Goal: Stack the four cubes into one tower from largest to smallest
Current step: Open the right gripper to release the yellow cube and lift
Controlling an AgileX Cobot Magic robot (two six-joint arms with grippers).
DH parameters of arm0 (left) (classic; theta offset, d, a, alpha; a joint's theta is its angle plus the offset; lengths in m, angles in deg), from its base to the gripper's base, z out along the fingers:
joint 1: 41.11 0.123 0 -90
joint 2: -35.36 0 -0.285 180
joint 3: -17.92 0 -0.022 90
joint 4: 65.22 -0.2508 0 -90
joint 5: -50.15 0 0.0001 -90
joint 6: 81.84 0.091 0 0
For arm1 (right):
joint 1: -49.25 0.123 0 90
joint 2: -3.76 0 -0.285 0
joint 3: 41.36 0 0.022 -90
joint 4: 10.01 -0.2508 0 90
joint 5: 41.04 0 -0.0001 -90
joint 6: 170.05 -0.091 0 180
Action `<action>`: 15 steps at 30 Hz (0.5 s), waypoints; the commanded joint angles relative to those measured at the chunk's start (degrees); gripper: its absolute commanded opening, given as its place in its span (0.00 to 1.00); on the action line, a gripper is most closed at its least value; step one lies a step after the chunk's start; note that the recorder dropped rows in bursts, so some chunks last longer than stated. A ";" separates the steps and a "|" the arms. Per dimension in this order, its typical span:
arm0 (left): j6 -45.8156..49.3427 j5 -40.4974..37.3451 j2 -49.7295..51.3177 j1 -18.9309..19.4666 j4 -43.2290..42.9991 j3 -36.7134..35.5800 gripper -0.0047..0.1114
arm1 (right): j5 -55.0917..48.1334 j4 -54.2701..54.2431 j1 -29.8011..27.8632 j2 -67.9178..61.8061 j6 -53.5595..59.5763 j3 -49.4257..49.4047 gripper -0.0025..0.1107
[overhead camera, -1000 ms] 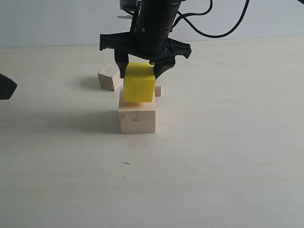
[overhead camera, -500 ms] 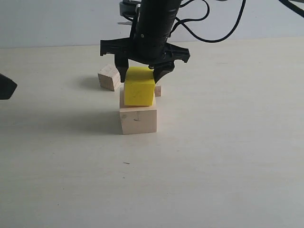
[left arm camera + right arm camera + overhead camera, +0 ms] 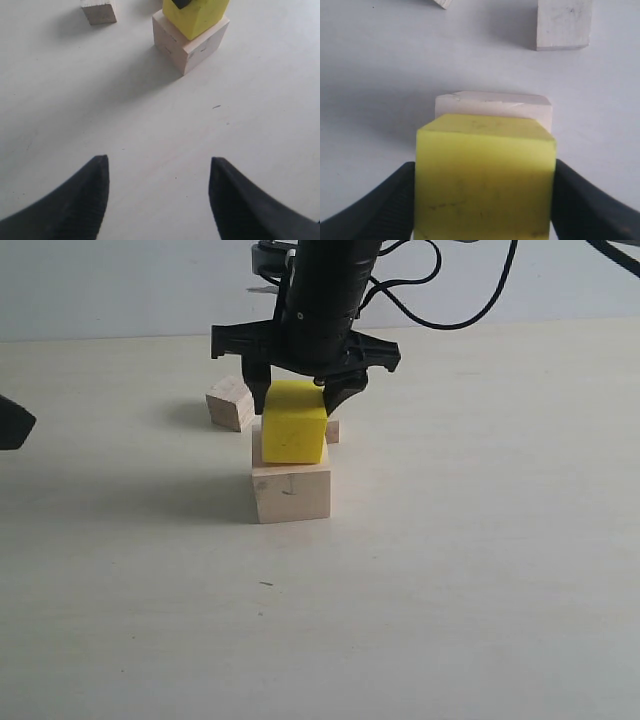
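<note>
The pale tabletop (image 3: pixel 480 570) fills most of the exterior view. The right tool (image 3: pixel 294 400) comes down from the top centre of that frame on its black arm. Its two fingers (image 3: pixel 375 205) stand fairly wide apart and press against opposite sides of the yellow cube (image 3: pixel 293 430), so the tool has that cube in its grasp. The left tool (image 3: pixel 159 165) shows only as a dark tip at the left edge of the exterior view, well apart from all the cubes. In its own wrist view the fingers are spread wide with nothing but bare tabletop between them.

The large pale wood cube (image 3: pixel 291 494) stands on the tabletop just left of the frame's centre, directly below the right tool. The yellow cube sits on top of it, between the tool's fingertips, with its underside meeting the pale cube's top face as far as the views show. It is turned a little against the block beneath.

The mid-sized wooden cube (image 3: pixel 230 403) lies on the tabletop up and to the left of the stack, near it but not touching. The smallest cube (image 3: pixel 332 431) peeks out just to the right of the yellow cube, behind the stack
</note>
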 commanded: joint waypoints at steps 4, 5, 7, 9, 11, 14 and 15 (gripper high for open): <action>-0.39 -0.08 -0.24 0.28 0.22 -0.07 0.54 | -0.33 0.39 0.05 0.03 0.39 0.36 0.58; -0.39 -0.08 -0.24 0.28 0.22 -0.07 0.54 | -0.33 0.39 0.05 0.03 0.39 0.36 0.58; -0.39 -0.08 -0.24 0.28 0.22 -0.07 0.54 | -0.33 0.39 0.05 0.03 0.39 0.36 0.58; -0.39 -0.08 -0.24 0.28 0.22 -0.07 0.54 | -0.31 0.39 0.05 0.03 0.50 0.36 0.58; -0.39 -0.08 -0.24 0.28 0.22 -0.07 0.54 | -0.01 -0.75 0.05 0.03 2.59 0.36 0.60; -0.39 -0.08 -0.24 0.28 0.22 -0.07 0.54 | 0.10 -1.14 0.05 0.03 2.99 0.36 0.71; -0.39 -0.08 -0.24 0.28 0.22 -0.07 0.54 | 0.10 -1.00 0.05 0.03 2.99 0.36 0.72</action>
